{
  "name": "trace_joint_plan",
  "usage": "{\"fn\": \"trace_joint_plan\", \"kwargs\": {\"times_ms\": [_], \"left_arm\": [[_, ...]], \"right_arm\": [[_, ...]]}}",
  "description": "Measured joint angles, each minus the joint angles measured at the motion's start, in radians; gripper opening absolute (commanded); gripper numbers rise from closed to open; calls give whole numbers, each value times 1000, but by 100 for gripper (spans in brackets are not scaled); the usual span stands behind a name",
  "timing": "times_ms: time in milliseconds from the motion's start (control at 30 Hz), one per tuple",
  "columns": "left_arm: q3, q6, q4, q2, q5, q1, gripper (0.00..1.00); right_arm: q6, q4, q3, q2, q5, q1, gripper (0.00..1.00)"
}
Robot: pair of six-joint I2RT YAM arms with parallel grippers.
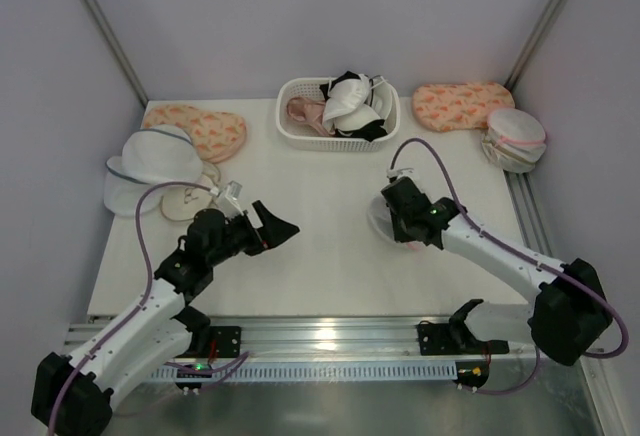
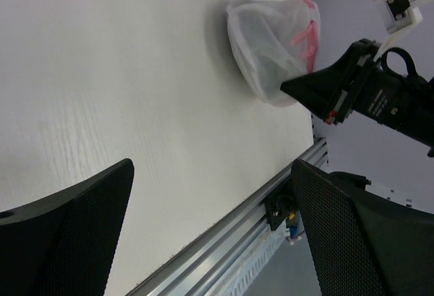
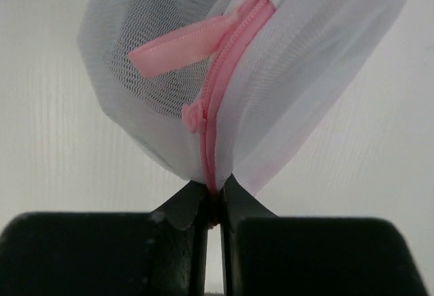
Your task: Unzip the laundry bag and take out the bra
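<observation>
The laundry bag (image 3: pixel 319 45) is translucent white mesh with a pink zipper (image 3: pixel 224 72). Its pink slider (image 3: pixel 194 117) and ribbon tab (image 3: pixel 178 46) show in the right wrist view. My right gripper (image 3: pixel 213 197) is shut on the bag's pink zipper rim. A dark shape shows through the mesh; I cannot tell whether it is the bra. In the top view the bag (image 1: pixel 377 218) lies mostly under my right gripper (image 1: pixel 400 220). My left gripper (image 1: pixel 278 219) is open and empty, left of the bag and pointing towards it. The bag (image 2: pixel 268 45) also shows beyond my left gripper (image 2: pixel 210 231).
A white basket (image 1: pixel 290 132) of bras stands at the back middle. Orange patterned pouches lie at the back left (image 1: pixel 205 128) and back right (image 1: pixel 462 104). White mesh domes with a grey-blue rim (image 1: pixel 150 161) sit at the left. Another pink-rimmed mesh bag (image 1: pixel 515 139) sits far right.
</observation>
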Motion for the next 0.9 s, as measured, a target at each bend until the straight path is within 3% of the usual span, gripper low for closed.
{"fn": "trace_joint_plan", "kwargs": {"times_ms": [200,333,600,900], "left_arm": [[5,-51,-12,65,-35,0,99],[48,-84,-10,163,2,0,100],[110,-117,59,256,59,21,99],[110,-216,211,387,169,50,99]], "right_arm": [[-80,-71,92,159,-4,211,4],[-136,-99,126,185,17,370,4],[-231,-119,127,61,127,632,4],[-258,-143,116,-19,193,793,5]]}}
